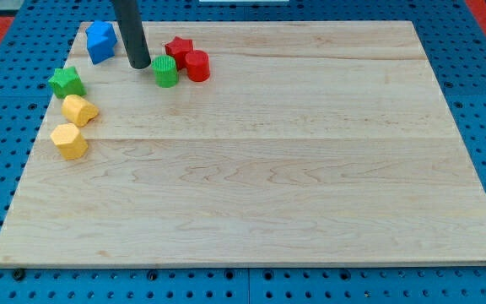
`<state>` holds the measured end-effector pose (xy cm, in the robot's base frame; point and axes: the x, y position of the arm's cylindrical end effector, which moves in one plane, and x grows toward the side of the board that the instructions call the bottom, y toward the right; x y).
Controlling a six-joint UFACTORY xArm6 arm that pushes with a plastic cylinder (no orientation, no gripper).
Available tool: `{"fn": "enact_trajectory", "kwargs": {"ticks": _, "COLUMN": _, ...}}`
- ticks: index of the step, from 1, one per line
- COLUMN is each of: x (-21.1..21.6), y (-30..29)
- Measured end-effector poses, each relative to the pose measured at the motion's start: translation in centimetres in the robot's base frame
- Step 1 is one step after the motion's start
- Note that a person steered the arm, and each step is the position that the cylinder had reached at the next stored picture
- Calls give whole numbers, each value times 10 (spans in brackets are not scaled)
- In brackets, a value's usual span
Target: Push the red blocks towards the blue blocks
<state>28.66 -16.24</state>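
A red star block (178, 49) and a red cylinder (197, 65) sit close together at the view's top left. A green cylinder (165, 72) touches them on their left. Two blue blocks (100, 40), touching each other, lie near the board's top left corner. My tip (139, 65) rests on the board between the blue blocks and the green cylinder, just left of the green cylinder and apart from the blue blocks. The dark rod rises from it out of the view's top.
A green star (66, 82) lies at the left edge. Two yellow blocks (79, 110) (69, 141) lie below it. The wooden board (268, 169) rests on a blue pegboard surface.
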Motion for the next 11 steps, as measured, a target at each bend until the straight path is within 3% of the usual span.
{"fn": "enact_trajectory", "kwargs": {"ticks": 2, "x": -31, "y": 10}}
{"fn": "enact_trajectory", "kwargs": {"ticks": 3, "x": -12, "y": 23}}
{"fn": "enact_trajectory", "kwargs": {"ticks": 4, "x": 39, "y": 4}}
{"fn": "enact_trajectory", "kwargs": {"ticks": 5, "x": 75, "y": 63}}
{"fn": "enact_trajectory", "kwargs": {"ticks": 6, "x": 38, "y": 117}}
{"fn": "enact_trajectory", "kwargs": {"ticks": 7, "x": 4, "y": 98}}
{"fn": "enact_trajectory", "kwargs": {"ticks": 8, "x": -22, "y": 29}}
{"fn": "enact_trajectory", "kwargs": {"ticks": 9, "x": -28, "y": 29}}
{"fn": "enact_trajectory", "kwargs": {"ticks": 10, "x": -46, "y": 85}}
{"fn": "enact_trajectory", "kwargs": {"ticks": 11, "x": -93, "y": 56}}
